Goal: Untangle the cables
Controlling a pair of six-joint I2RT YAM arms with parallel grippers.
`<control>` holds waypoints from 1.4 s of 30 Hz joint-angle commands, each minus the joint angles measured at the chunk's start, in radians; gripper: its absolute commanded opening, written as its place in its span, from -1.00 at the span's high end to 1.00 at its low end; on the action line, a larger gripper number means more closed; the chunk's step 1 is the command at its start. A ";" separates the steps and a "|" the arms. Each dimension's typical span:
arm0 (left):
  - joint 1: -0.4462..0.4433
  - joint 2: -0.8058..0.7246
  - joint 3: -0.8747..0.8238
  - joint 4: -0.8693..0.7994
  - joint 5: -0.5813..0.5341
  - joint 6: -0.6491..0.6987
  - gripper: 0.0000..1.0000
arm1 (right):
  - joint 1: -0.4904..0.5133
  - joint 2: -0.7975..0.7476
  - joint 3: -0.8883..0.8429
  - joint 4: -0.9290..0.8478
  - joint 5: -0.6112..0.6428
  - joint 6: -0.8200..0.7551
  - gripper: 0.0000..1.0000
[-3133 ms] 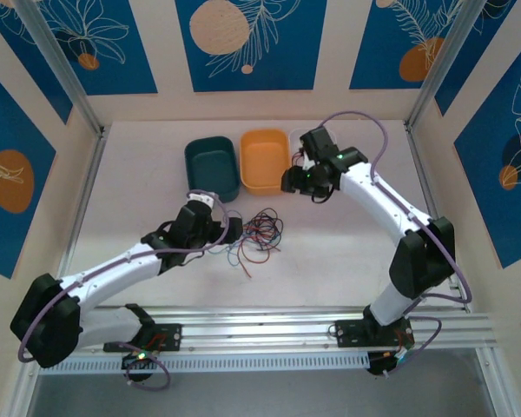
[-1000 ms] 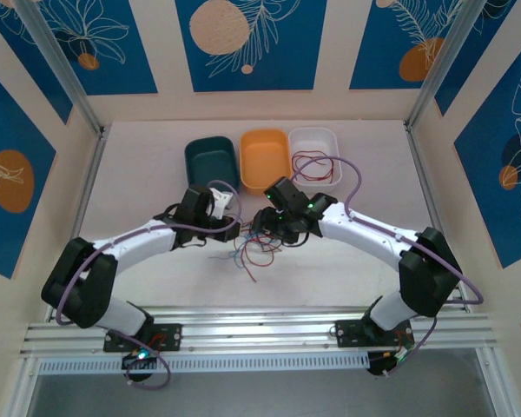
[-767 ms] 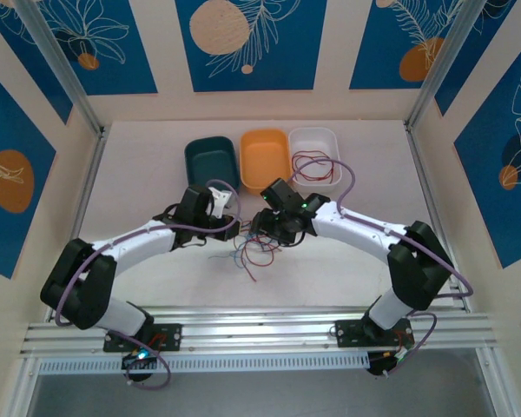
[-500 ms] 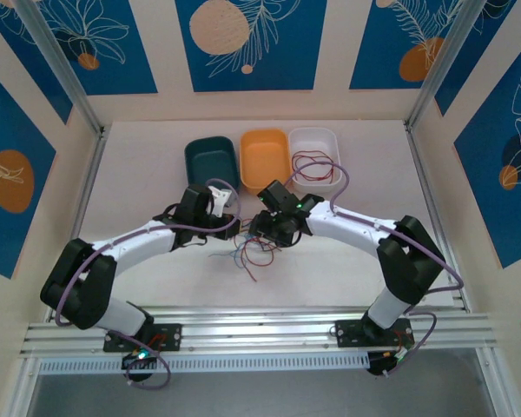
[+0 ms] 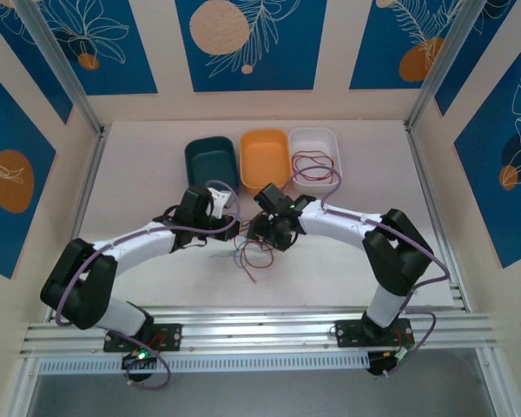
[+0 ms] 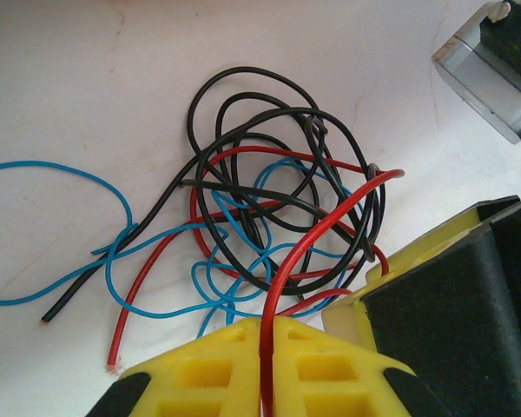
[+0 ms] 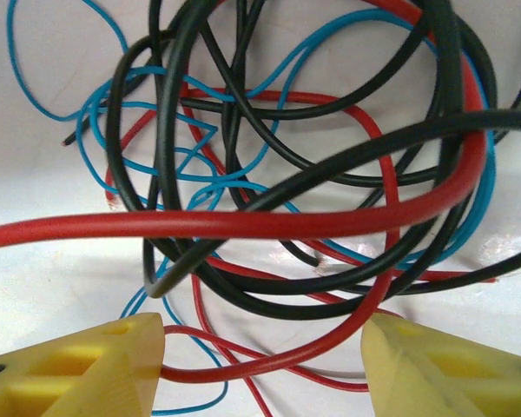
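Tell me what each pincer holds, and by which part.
Left pincer is shut on a red wire, on the stretch arcing out of the tangle; right pincer stands open, gripping nothing.

The left end effector (image 6: 267,340) is pinching a red cable (image 6: 321,228) between its closed yellow fingers (image 6: 210,372). That cable is arching over the tangled black, red and blue cables (image 6: 243,187) lying on the white worktop (image 6: 61,95). The right end effector (image 6: 369,300) is sitting over the middle of the tangle.

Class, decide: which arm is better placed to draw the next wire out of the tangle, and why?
Right, probably. The left gripper is shut on a red cable, anchoring it; the right gripper is open, its jaws either side of the cables.
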 commanded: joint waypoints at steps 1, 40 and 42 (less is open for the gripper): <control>0.000 -0.008 -0.010 0.015 -0.007 -0.004 0.81 | -0.001 -0.005 0.008 -0.054 -0.002 0.023 -0.22; 0.001 0.040 -0.006 -0.043 -0.094 -0.006 0.82 | -0.101 -0.598 0.067 -0.330 0.212 -0.268 1.00; 0.001 0.044 -0.009 -0.047 -0.096 -0.004 0.83 | -0.111 -0.610 0.097 -0.345 0.224 -0.291 1.00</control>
